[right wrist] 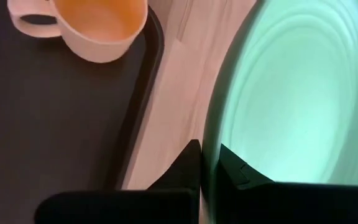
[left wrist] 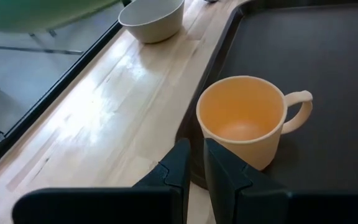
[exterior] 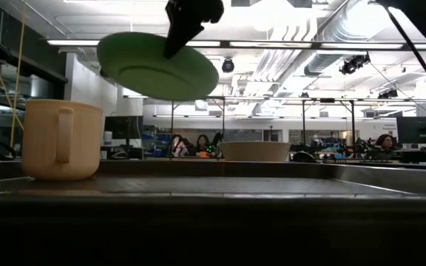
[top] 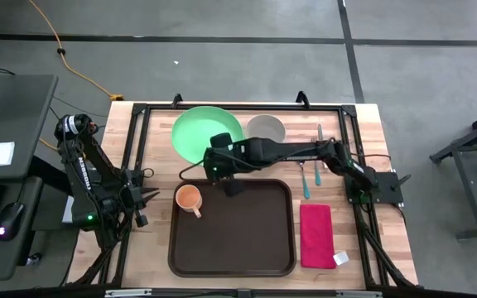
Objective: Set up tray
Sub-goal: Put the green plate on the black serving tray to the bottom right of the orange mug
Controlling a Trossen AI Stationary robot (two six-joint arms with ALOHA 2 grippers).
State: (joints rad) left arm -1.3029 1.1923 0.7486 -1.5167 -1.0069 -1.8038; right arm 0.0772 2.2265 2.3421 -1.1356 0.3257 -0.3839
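Observation:
The dark brown tray (top: 247,240) lies at the table's near middle. An orange cup (top: 189,199) stands upright in its far left corner. My right gripper (top: 216,165) is shut on the green plate (top: 208,132), which hangs in the air (exterior: 157,66) just beyond the tray's far left corner. My left gripper (top: 143,199) waits just left of the tray, level with the cup. Its fingers (left wrist: 222,174) stand a narrow slit apart with nothing between them. My right gripper pinches the plate's rim (right wrist: 219,134) between its two fingers, on the side of the plate nearest the tray. The fingers (exterior: 174,41) slant down onto it from above. The plate is lifted clear of the table and slightly tilted.
A grey bowl (top: 266,128) stands on the wood beside the plate, at the far middle. Cutlery (top: 305,178) lies right of the tray's far corner. A red napkin (top: 315,234) lies along the tray's right side. A black frame (top: 135,141) borders the table.

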